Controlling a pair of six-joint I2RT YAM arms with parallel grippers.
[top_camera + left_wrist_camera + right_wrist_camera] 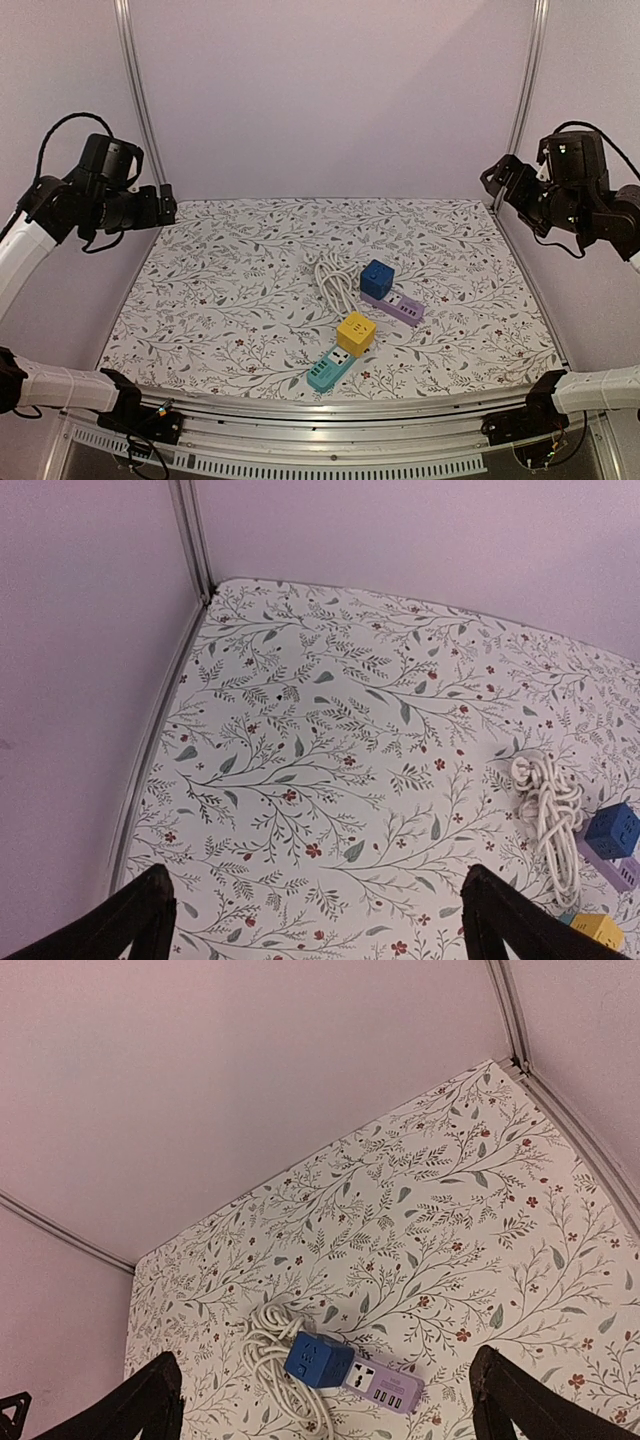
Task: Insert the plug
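Note:
A blue cube plug (pixel 377 278) sits on the far end of a purple power strip (pixel 398 307) at mid-table. A yellow cube plug (pixel 356 332) sits on the far end of a teal power strip (pixel 328 371) nearer the front. A coiled white cable (pixel 331 274) lies left of the blue cube. My left gripper (pixel 166 205) is raised high at the far left, open and empty (pixel 320 935). My right gripper (pixel 492 181) is raised high at the far right, open and empty (pixel 330 1415). The right wrist view shows the blue cube (pixel 318 1358), purple strip (pixel 385 1386) and cable (pixel 268 1352).
The floral tablecloth (pixel 230 290) covers the table. Metal frame posts (pixel 140 110) stand at the back corners, with plain walls behind. A metal rail (pixel 330 408) runs along the front edge. The left wrist view catches the cable (pixel 545 805) and blue cube (pixel 613 830) at its right edge.

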